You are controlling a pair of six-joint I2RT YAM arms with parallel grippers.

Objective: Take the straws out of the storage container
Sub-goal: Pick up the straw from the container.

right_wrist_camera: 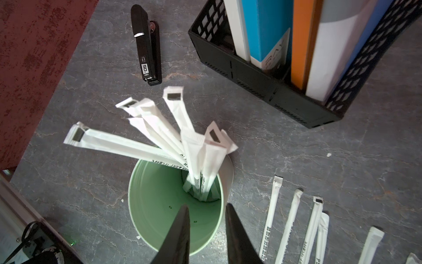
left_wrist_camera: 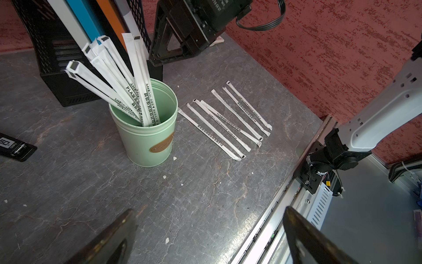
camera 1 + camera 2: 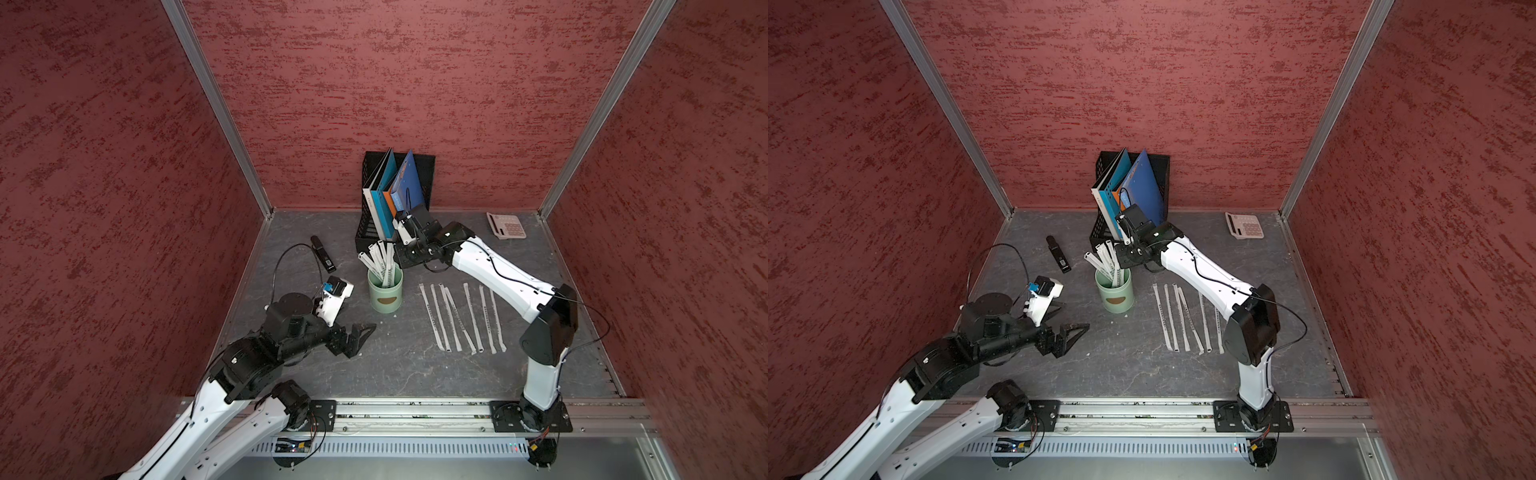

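Dim, even light; wide-angle edge distortion

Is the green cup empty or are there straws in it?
Not empty. Several straws lean inside the cup, ends above its rim; others lie flat beside it.

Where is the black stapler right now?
In both top views the black stapler lies flat on the grey table, just left of the mesh file rack and beyond the green cup.
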